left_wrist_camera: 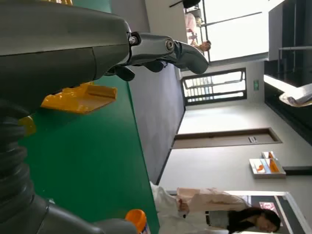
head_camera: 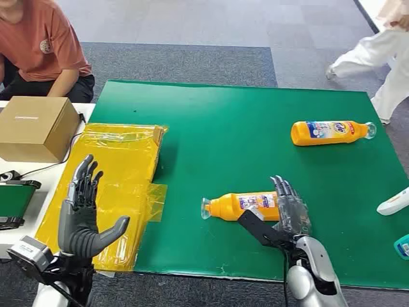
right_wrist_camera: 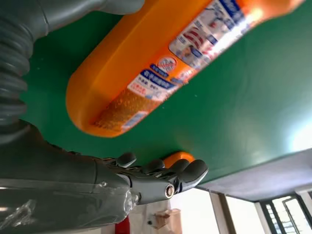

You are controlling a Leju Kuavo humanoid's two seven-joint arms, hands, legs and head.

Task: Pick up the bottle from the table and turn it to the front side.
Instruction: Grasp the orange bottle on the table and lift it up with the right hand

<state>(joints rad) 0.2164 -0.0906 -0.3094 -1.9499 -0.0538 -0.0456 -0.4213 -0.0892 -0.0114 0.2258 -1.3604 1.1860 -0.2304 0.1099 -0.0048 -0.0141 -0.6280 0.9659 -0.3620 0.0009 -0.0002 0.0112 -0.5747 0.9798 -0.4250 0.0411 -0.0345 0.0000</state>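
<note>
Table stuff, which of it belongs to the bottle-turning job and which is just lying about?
Part of the job:
near bottle, lying on its side on the green mat
right hand, open at that bottle's base
left hand, raised and open

Just lying about:
far bottle, also on its side
cardboard box
yellow plastic sheet
white object at the mat's edge

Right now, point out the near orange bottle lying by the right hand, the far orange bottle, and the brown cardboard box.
Near orange bottle (head_camera: 231, 206), head view: bare orange body beside its label.
Far orange bottle (head_camera: 301, 133), head view: orange base end.
Brown cardboard box (head_camera: 36, 118), head view: top face.
</note>
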